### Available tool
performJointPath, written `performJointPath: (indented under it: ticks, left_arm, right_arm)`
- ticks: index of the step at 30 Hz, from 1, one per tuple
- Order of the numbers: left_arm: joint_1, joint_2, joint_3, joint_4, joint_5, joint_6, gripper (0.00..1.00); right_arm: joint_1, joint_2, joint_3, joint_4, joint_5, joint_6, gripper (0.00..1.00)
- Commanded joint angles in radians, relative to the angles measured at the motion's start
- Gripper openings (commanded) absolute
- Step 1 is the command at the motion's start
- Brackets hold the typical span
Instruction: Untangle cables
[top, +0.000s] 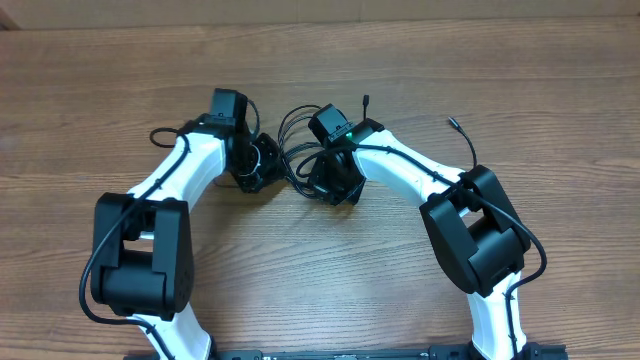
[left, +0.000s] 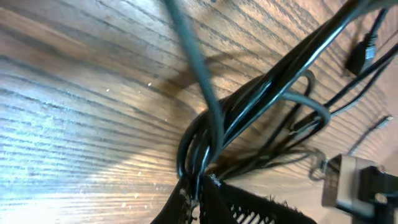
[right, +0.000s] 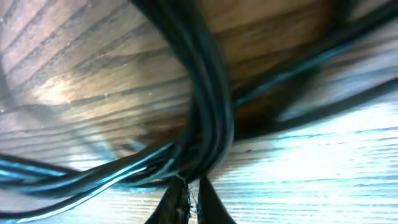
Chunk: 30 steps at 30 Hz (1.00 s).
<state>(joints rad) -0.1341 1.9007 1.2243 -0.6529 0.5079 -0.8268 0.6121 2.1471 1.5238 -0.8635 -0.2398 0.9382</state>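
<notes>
The cables are thin black cords tangled in a loop on the wooden table between my two grippers. My left gripper sits at the tangle's left side. In its wrist view the jaws are shut on a bundle of cables that runs up to the right. On the tangle's right side, my right gripper is pinched shut at the bottom of a thick bunch of cables. Two loose plug ends lie further back on the right.
A black plug lies on the wood to the right of the left gripper. The table is brown wood grain. Both arm bases stand at the near edge.
</notes>
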Motion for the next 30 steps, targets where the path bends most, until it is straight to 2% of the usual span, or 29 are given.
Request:
performJointPath:
  ticks: [1, 5, 12, 19, 22, 27, 30]
  left_arm:
    - [0.04, 0.006, 0.029, -0.011, 0.092, 0.027, 0.04]
    - [0.098, 0.006, 0.029, -0.037, 0.122, 0.026, 0.04]
    - [0.185, 0.006, 0.029, -0.11, 0.117, 0.015, 0.04]
    - [0.219, 0.006, 0.029, -0.159, 0.116, 0.012, 0.04]
    - [0.201, 0.006, 0.028, -0.159, 0.093, 0.02, 0.04]
    - [0.134, 0.006, 0.029, -0.158, 0.005, 0.019, 0.16]
    - [0.084, 0.006, 0.03, -0.161, -0.071, 0.02, 0.29]
  right_arm:
    - [-0.003, -0.002, -0.019, -0.009, 0.095, -0.004, 0.04]
    - [-0.003, -0.002, -0.019, -0.038, 0.148, -0.008, 0.04]
    - [-0.003, -0.002, -0.019, -0.053, 0.176, -0.105, 0.04]
    - [-0.035, -0.002, -0.018, -0.099, 0.183, -0.229, 0.21]
    - [-0.07, -0.002, -0.017, -0.106, 0.085, -0.271, 0.21]
    - [-0.106, -0.002, -0.017, -0.054, -0.187, -0.399, 0.22]
    - [-0.108, -0.002, -0.017, -0.043, -0.265, -0.416, 0.22]
